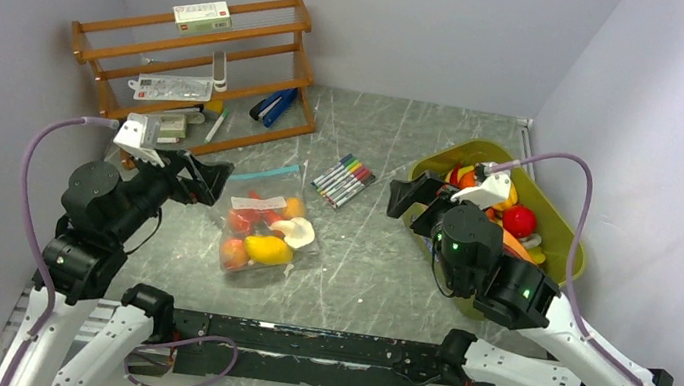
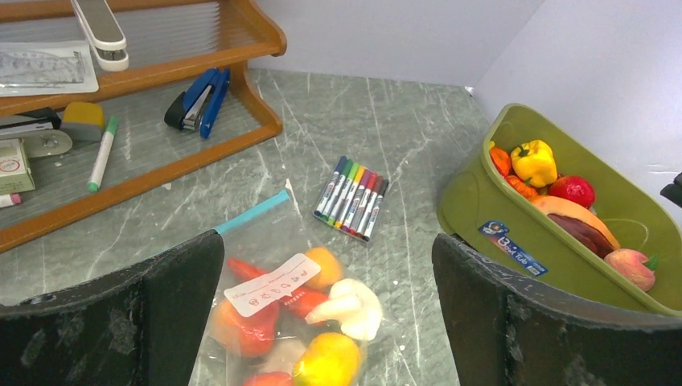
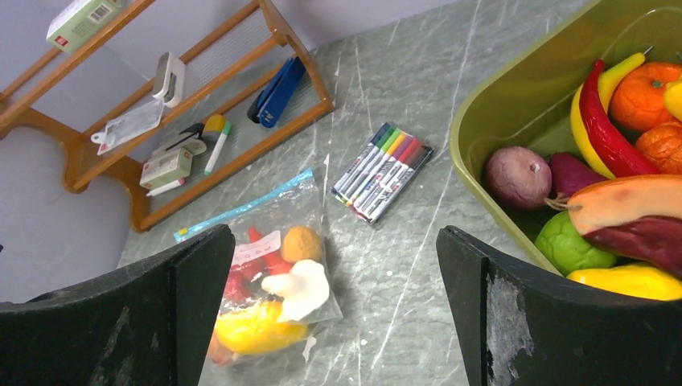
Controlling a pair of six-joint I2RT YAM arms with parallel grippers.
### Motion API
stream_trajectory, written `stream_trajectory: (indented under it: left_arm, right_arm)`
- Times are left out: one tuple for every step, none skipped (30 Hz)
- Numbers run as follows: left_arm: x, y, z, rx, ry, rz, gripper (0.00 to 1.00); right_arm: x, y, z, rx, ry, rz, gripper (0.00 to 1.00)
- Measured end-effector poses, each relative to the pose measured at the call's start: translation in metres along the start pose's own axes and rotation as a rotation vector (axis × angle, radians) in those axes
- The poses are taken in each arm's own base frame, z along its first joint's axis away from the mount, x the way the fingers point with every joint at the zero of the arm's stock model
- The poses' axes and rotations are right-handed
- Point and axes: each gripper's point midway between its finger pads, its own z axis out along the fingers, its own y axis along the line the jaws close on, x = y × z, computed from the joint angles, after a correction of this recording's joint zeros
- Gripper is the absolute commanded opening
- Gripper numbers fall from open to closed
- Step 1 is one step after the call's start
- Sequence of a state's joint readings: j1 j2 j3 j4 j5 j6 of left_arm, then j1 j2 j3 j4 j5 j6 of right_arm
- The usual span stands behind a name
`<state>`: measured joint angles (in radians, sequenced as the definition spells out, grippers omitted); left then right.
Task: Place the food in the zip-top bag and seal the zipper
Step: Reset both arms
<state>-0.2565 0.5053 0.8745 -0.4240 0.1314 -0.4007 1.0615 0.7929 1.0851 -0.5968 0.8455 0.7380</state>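
Observation:
The clear zip-top bag [image 1: 265, 226] lies flat on the table, its teal zipper [image 1: 265, 175] along the far edge. Inside it are several toy foods: a yellow one [image 1: 267, 249], a white one [image 1: 296, 232], orange and red ones. The bag also shows in the left wrist view [image 2: 299, 310] and the right wrist view [image 3: 273, 281]. My left gripper [image 1: 204, 179] is open and empty, just left of the bag. My right gripper [image 1: 414, 201] is open and empty, at the near-left rim of the olive-green tub [image 1: 563, 246], which holds more toy food [image 3: 611, 185].
A row of coloured marker pens [image 1: 344, 180] lies between bag and tub. A wooden rack [image 1: 197, 62] with a blue stapler [image 1: 273, 105], boxes and stationery stands at the back left. Grey walls close in on the left, back and right.

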Motion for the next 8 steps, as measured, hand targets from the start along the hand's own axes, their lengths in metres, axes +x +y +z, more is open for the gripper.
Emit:
stream_trajectory:
  left_arm:
    - [0.0018, 0.0007, 0.0003, -0.001, 0.004, -0.001, 1.0]
    - [0.0026, 0.001, 0.0004, -0.002, 0.006, -0.001, 1.0]
    - [0.0031, 0.0012, 0.0004, -0.002, 0.006, -0.001, 1.0]
    - [0.0029, 0.0011, 0.0001, -0.002, 0.005, -0.001, 1.0]
    - [0.0026, 0.0009, -0.0001, -0.001, 0.004, -0.001, 1.0]
    - [0.0021, 0.0007, -0.0007, 0.0, 0.002, 0.0, 1.0]
    - [0.0019, 0.0005, -0.001, 0.0, 0.0, 0.0, 1.0]
    - [0.0016, 0.0003, -0.0014, 0.001, -0.001, 0.001, 1.0]
  right_arm:
    - [0.0002, 0.0001, 0.0001, 0.0, 0.0, 0.002, 1.0]
    - [0.0003, 0.0002, 0.0002, 0.0, 0.001, 0.002, 1.0]
    - [0.0003, 0.0002, 0.0002, 0.0, 0.001, 0.003, 1.0]
    - [0.0001, 0.0003, 0.0001, 0.0, 0.0, 0.004, 1.0]
    - [0.0001, 0.0003, 0.0002, 0.0, 0.0, 0.004, 1.0]
    - [0.0001, 0.0003, 0.0001, 0.0, 0.0, 0.004, 1.0]
    - [0.0002, 0.0004, 0.0002, 0.0, 0.0, 0.004, 1.0]
    - [0.0003, 0.0004, 0.0003, 0.0, 0.0, 0.004, 1.0]
